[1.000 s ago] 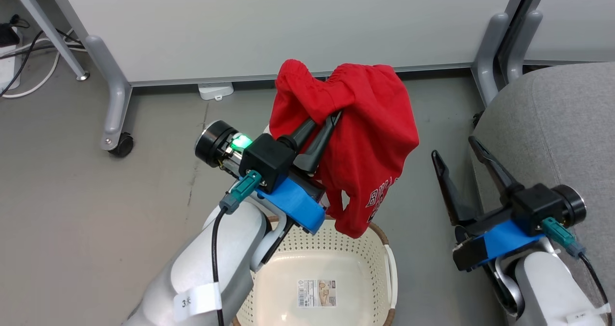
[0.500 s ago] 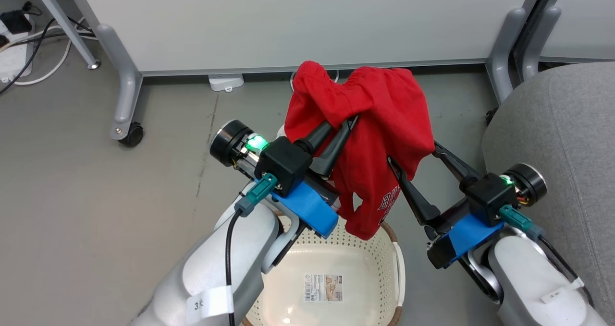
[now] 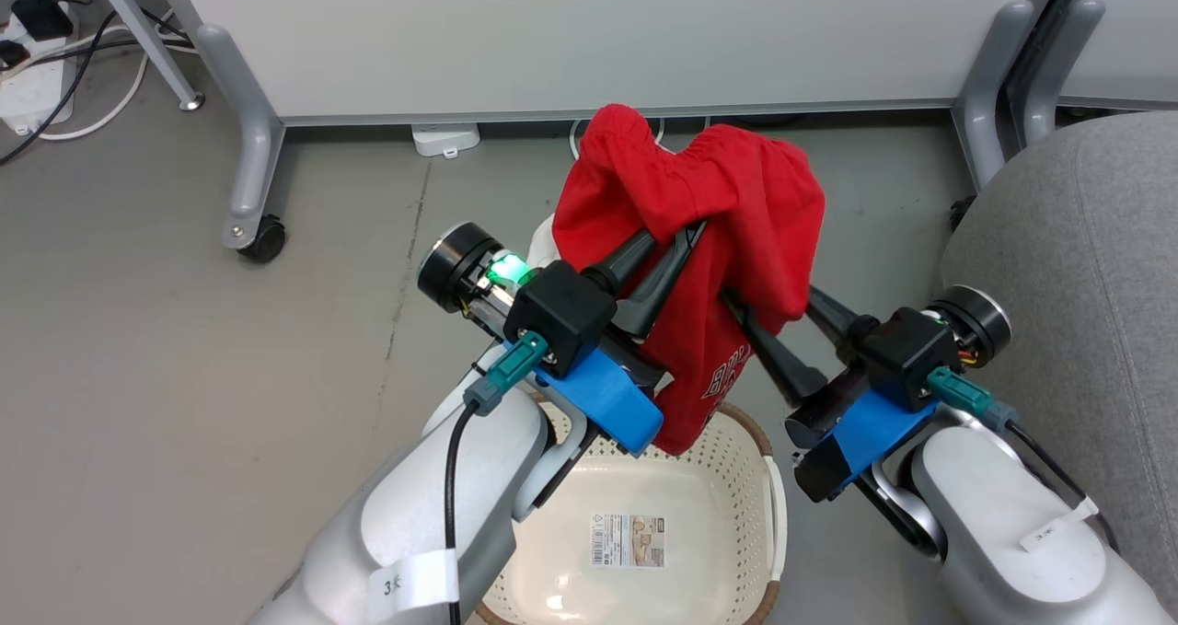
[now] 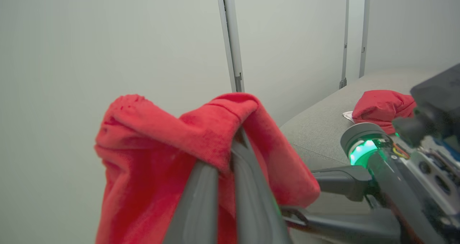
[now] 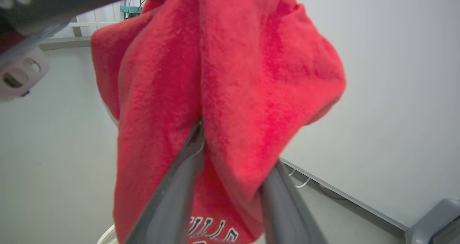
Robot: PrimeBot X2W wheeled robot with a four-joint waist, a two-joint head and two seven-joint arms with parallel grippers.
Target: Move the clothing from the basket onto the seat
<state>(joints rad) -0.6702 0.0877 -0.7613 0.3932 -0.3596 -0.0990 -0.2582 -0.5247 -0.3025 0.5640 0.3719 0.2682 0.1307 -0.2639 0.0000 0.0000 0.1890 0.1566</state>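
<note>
Seat (image 3: 1086, 266): grey sofa; one red garment (image 4: 382, 105) lies on it.
Basket (image 3: 727, 459): on the floor, label (image 3: 628, 539) bare.
Clothing (image 3: 727, 202): red shorts, held above the basket for transfer.
Left gripper (image 3: 676, 234): clamped on a fold.
Right gripper (image 3: 771, 307): fingers spread astride the hanging cloth, probably to take it over.

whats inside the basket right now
A paper label lies on the bottom of the basket, which is otherwise bare where visible. The left forearm covers its left side and the hanging red garment hides part of the far wall, so those spots cannot be checked.
</note>
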